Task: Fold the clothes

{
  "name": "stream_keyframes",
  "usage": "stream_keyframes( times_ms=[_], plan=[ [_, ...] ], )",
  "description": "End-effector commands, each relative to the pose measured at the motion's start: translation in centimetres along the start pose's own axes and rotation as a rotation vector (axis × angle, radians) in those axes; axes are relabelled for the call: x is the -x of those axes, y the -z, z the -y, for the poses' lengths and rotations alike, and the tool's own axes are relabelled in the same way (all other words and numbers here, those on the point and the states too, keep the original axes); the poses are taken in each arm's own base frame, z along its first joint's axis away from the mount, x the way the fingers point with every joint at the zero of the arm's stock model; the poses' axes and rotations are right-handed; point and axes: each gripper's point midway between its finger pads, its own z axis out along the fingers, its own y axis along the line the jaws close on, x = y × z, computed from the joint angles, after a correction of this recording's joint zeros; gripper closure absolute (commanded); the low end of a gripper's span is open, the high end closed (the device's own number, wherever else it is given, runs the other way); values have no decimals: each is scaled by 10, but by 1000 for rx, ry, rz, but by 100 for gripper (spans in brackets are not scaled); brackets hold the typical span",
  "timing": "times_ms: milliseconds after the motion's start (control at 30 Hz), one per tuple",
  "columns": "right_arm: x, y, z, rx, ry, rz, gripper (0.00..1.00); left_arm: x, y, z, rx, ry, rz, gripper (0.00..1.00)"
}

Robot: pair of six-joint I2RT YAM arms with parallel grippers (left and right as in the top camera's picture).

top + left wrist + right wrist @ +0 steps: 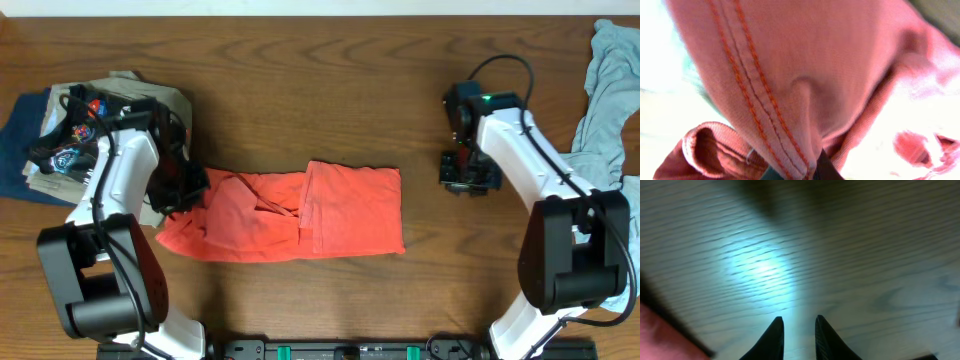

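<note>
one red-orange cotton t-shirt (345, 210) lies pinched in the left hand (186, 188). the right hand (796, 321), barely parted, holds nothing.

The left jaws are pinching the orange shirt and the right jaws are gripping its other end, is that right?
No. The left gripper pinches the orange shirt, but the right gripper holds nothing: the right wrist view shows its jaws over bare table.

Your right gripper (799, 336) hangs over the wood table (850, 255). Its two dark fingers (774, 341) stand a narrow gap apart, with only the grain showing between them. You see a pale glare (760, 265) on the wood ahead. A red shirt (662, 339) corner lies lower left, apart from the fingers. The view is blurred.
</note>
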Motion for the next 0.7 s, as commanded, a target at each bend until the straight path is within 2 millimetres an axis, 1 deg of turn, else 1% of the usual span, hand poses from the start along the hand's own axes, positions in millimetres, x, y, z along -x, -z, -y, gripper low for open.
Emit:
stream_keyframes(
  times_ms=[0,67,167,200,233,300,333,467,600,667],
  plan=[
    [8,0,15,-8,-11,13,79,-9,30,42,-108,-69,22,94],
    [9,0,19,-6,-26,12,79,-18,36,62,-146,-118,19,94],
    [10,-1,24,-4,-31,9,79,-36,41,100,-181,-188,30,94],
    [11,-1,25,-2,-28,8,79,-42,40,115,-185,-218,39,94],
    [11,-1,25,0,-23,8,79,-46,38,124,-187,-236,42,94],
    [11,-1,25,-1,-10,7,79,-59,34,149,-195,-288,49,94],
    [11,-1,25,-1,-10,7,79,-68,31,164,-203,-323,56,94],
    [11,-1,25,0,-9,7,79,-95,26,216,-260,-413,95,94],
    [11,-2,25,3,-4,6,79,-120,25,261,-339,-510,141,94],
    [11,-2,25,4,4,5,79,-128,22,275,-363,-520,148,94]
  ],
)
